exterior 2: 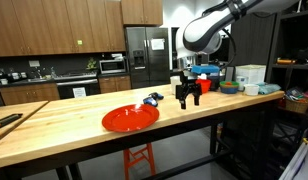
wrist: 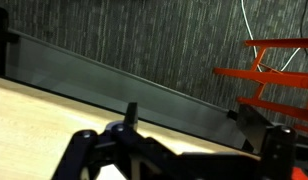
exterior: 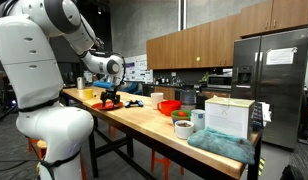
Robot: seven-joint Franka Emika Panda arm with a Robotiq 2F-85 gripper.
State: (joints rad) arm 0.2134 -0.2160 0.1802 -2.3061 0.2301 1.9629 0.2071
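My gripper (exterior 2: 189, 100) points straight down with its fingertips at or just above the wooden table (exterior 2: 64, 130). The fingers are spread apart with nothing between them. In the wrist view the gripper (wrist: 194, 130) shows two dark fingers wide apart with the table's edge and the dark frame below it between. A red plate (exterior 2: 130, 118) lies on the table a short way from the gripper. A small blue and black object (exterior 2: 152, 100) lies between the plate and the gripper, apart from the fingers. In an exterior view the gripper (exterior: 110, 101) is at the far part of the table.
A white box (exterior: 230, 117), a teal cloth (exterior: 222, 145), a red bowl (exterior: 170, 106), a green bowl (exterior: 182, 127) and a cup (exterior: 198, 119) crowd one end of the table. An orange stool (exterior 2: 139, 158) stands under it. The table edge runs close behind the gripper.
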